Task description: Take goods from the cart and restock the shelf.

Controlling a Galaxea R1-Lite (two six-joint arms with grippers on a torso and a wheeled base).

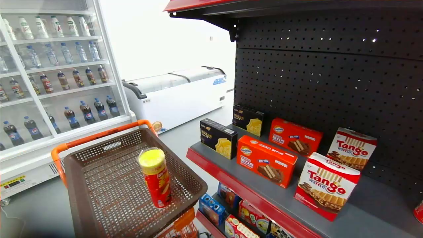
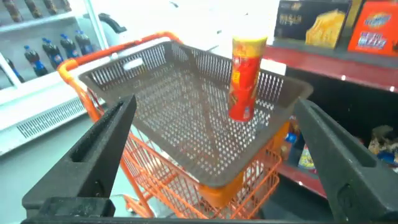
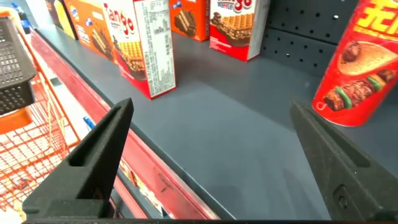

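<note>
A red chip can [image 1: 154, 178] with a yellow lid stands upright in the cart's brown basket [image 1: 99, 185], near its shelf-side rim. In the left wrist view my left gripper [image 2: 215, 104] hovers open over the basket [image 2: 161, 106], short of the can [image 2: 245, 78], with nothing between its fingers. My right gripper [image 3: 211, 107] is open and empty above the grey shelf board [image 3: 236, 130]. A second red chip can [image 3: 359, 65] stands on that board just beyond one finger, and its edge [image 1: 419, 211] shows in the head view.
Black, orange and red-white wafer boxes [image 1: 266, 160] stand in two rows on the shelf [image 1: 231, 172] with its red front edge. More goods fill the lower shelf [image 1: 231, 211]. A drinks fridge [image 1: 53, 82] and a chest freezer [image 1: 178, 96] stand behind the orange-handled cart [image 1: 99, 135].
</note>
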